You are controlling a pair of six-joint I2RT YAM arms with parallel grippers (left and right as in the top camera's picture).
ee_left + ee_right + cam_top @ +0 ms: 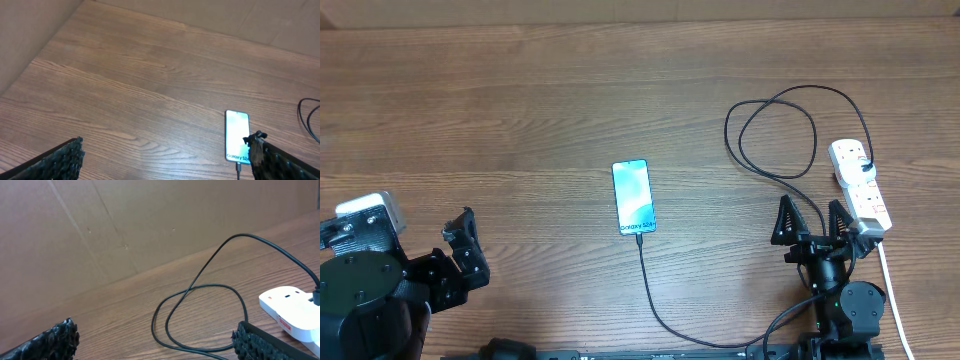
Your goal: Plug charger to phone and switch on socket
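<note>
- Black left gripper sat at the near left, fingers spread wide and empty.
- Right gripper, near right, was likewise spread and empty, just beside the white socket.
- The phone lay mid-table, screen lit, the charger meeting its near edge.
- Farther right, the charger looped to the socket.

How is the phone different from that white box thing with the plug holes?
The phone is thin with a glowing blue screen; the power strip is chunky white plastic. The phone lies mid-table, the power strip far over on the right side. The phone lies nearly straight, the power strip slanted. Both lie flat on the table, and the black cable reaches each.
</note>
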